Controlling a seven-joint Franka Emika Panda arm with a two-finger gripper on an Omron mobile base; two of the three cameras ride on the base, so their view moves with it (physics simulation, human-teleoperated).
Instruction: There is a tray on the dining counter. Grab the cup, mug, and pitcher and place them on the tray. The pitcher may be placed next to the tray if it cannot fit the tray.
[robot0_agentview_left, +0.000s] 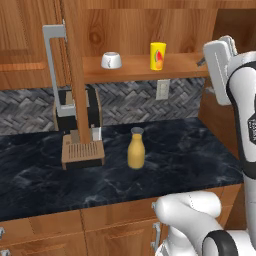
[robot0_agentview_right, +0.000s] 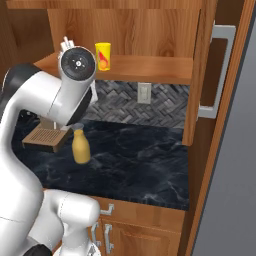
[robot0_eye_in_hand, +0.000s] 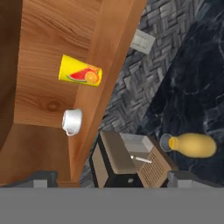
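The yellow cup (robot0_agentview_left: 157, 55) (robot0_agentview_right: 103, 56) (robot0_eye_in_hand: 80, 73) stands on the wooden shelf (robot0_agentview_left: 180, 65) with the white mug (robot0_agentview_left: 111, 60) (robot0_eye_in_hand: 72, 121) to its left. Below them, the mustard-yellow pitcher (robot0_agentview_left: 136, 148) (robot0_agentview_right: 80, 146) (robot0_eye_in_hand: 192, 145) stands upright on the black counter. My gripper (robot0_agentview_left: 202, 62) (robot0_eye_in_hand: 113, 178) hovers at shelf height out in front of the shelf's middle, pointing toward the cup. It is open, with nothing between its fingers. In the right base view my arm hides the mug. The tray and the dining counter are out of view.
A wooden-based coffee machine (robot0_agentview_left: 82, 145) (robot0_eye_in_hand: 127, 164) stands left of the pitcher. An open cabinet door with a grey handle (robot0_agentview_left: 52, 65) juts out above it; another door (robot0_agentview_right: 220, 70) hangs at the right. A wall outlet (robot0_agentview_left: 163, 89) sits under the shelf.
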